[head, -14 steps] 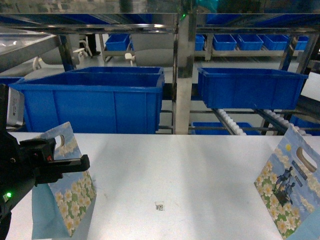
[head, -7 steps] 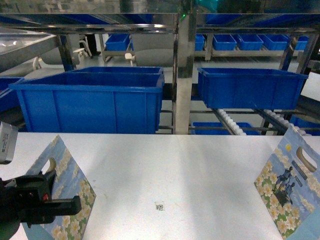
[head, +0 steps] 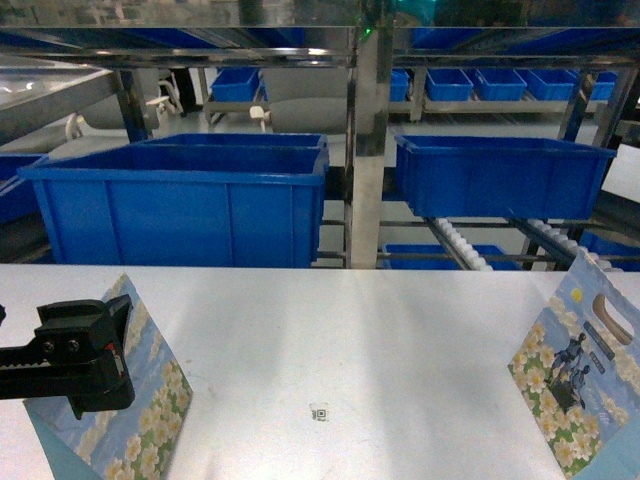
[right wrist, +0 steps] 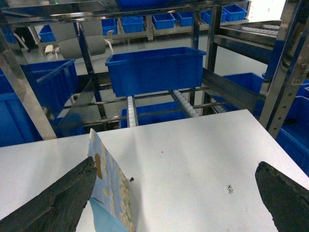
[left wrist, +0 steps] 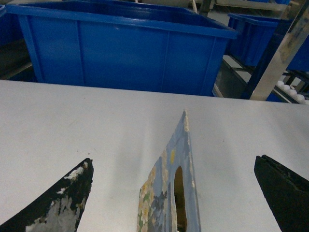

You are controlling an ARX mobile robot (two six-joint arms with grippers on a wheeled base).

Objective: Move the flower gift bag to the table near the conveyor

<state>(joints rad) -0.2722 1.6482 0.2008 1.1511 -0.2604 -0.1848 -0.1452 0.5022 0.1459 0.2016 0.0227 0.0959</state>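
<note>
Two flower gift bags stand on the white table point(head: 400, 330). The left bag point(head: 150, 400) is upright at the near left, and my left gripper point(head: 100, 350) hovers at its top edge. In the left wrist view this bag's handle edge point(left wrist: 186, 159) stands between the wide-apart fingers point(left wrist: 58, 203), touching neither; the left gripper point(left wrist: 174, 161) is open. The right bag point(head: 580, 365) stands at the near right. My right gripper point(right wrist: 176, 163) is open, with that bag point(right wrist: 113, 193) just inside its left finger point(right wrist: 63, 198). The conveyor point(head: 460, 243) of steel and white rollers runs behind the table.
Large blue bins point(head: 190, 200) point(head: 500, 175) sit on the rack behind the table's far edge, with a steel post point(head: 368, 140) between them. A small code sticker point(head: 319, 411) lies mid-table. A dark speck point(right wrist: 131, 179) lies next to the right bag.
My left gripper has opened at the left bag's upper edge. That bag now stands lower and nearer the front edge. The right bag has not moved.
</note>
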